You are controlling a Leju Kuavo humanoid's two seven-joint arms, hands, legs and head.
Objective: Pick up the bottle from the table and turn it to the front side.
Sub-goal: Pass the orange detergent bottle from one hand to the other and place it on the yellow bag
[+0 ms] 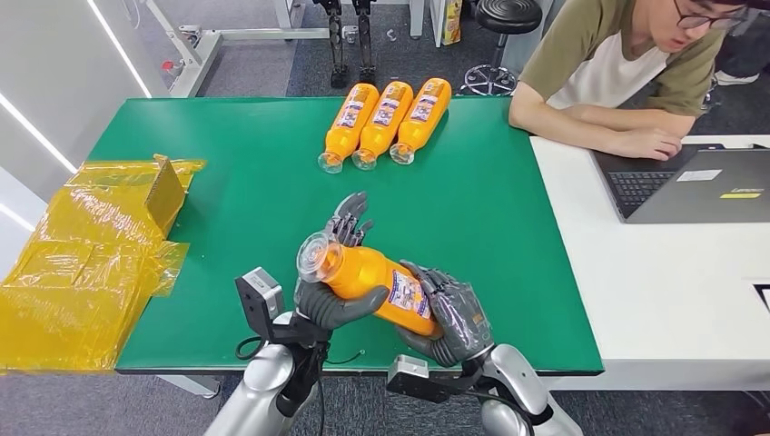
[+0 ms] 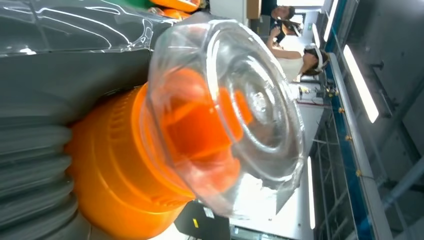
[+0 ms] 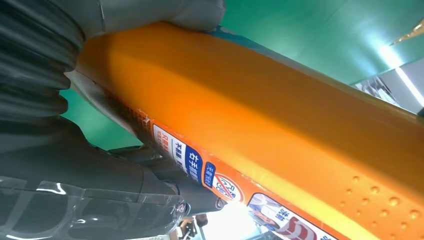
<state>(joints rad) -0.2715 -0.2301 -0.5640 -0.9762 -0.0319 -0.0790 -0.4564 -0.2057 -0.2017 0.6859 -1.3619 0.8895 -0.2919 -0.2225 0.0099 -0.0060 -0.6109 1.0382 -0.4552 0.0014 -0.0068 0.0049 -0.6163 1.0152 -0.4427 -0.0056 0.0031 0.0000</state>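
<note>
Between both hands (image 1: pixel 340 272): orange bottle (image 1: pixel 372 277) (clear-capped).

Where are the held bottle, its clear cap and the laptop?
held bottle (image 1: pixel 377 277), head view, orange body.
clear cap (image 2: pixel 250 105), left wrist view, top face.
laptop (image 1: pixel 717 186), head view, lid.

Three orange bottles (image 1: pixel 386 123) are laid side by side on the green bench (image 1: pixel 508 227); yellow-wrapped cardboard (image 1: pixel 86 259) is piled at the bench's left end.
</note>
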